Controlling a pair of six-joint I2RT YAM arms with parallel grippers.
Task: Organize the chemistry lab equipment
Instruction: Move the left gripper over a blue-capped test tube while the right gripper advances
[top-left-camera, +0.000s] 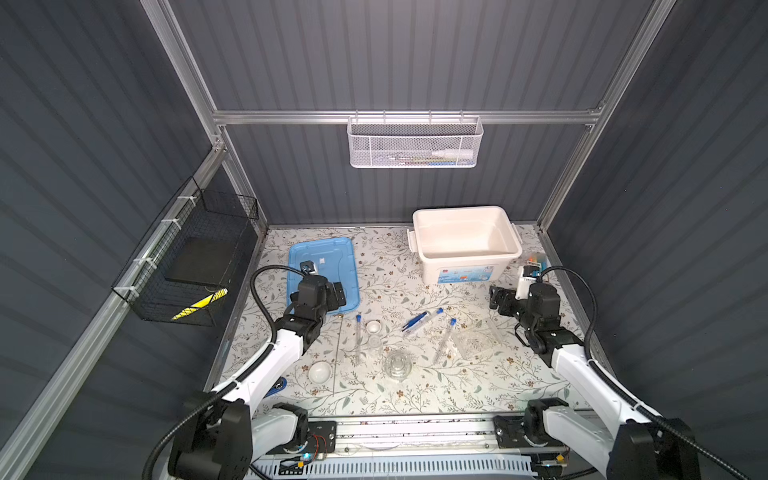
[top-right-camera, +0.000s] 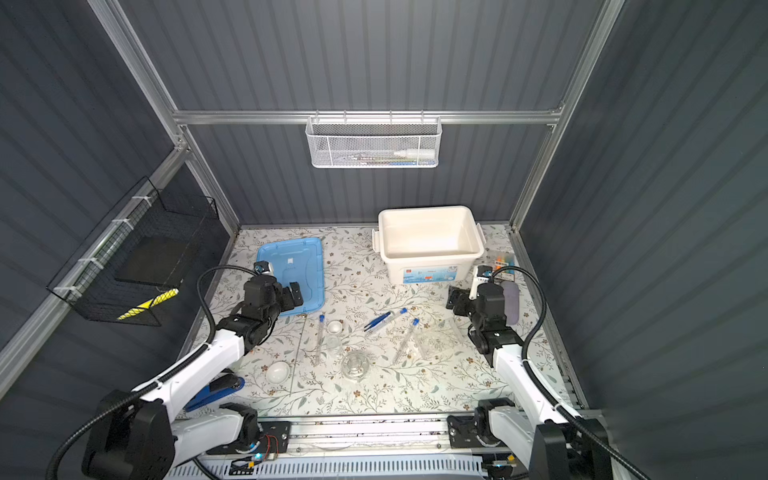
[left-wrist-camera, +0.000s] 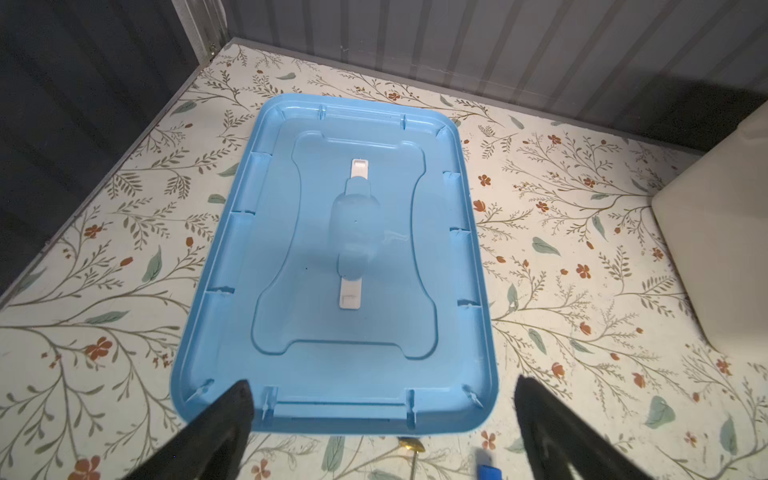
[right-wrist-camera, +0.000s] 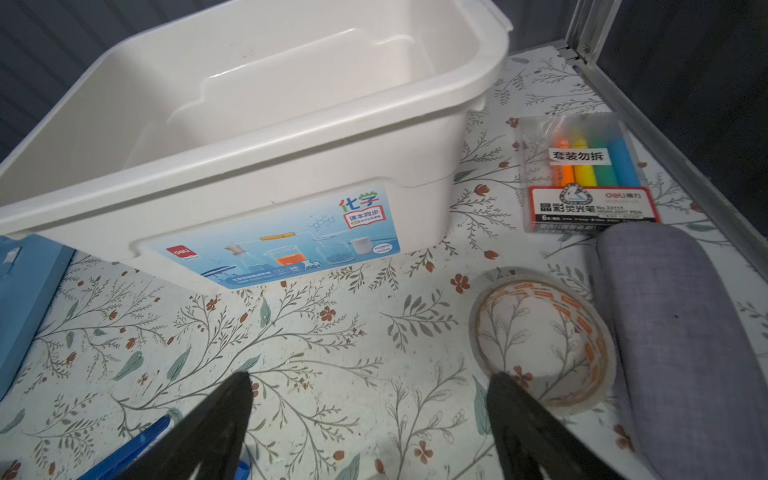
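Left pincer: jaws were spread wide with nothing between them, over the near rim of the lid.
Right pincer: jaws stood apart, holding nothing, above bare table in front of the bin.
Test tubes: slim, clear and blue-capped, all lying mid-table. The left test tube lay just beside the rod, the middle test tube alongside the tweezers, and the right test tube near the flat clear tray.
Tweezers: blue, lying flat.
Rod: thin and brass-tipped, with the tip near the lid's edge.
Dishes: small white dish and domed white dish, both round and glossy.
Glassware: round clear vessel, small beaker and flat clear tray. Their outlines were faint.
Bin: white moulded plastic, rectangular, with a printed front label.
Lid: translucent blue with a ribbed rim.
Table: covered by a pale floral-print sheet.
Enclosure: dark corrugated panels in aluminium framing, with a white mesh basket and a black wire basket.
View differences: the right wrist view alone showed the tape roll, beside the pen pack and the grey fabric case. The blue stapler was plain in a top view.
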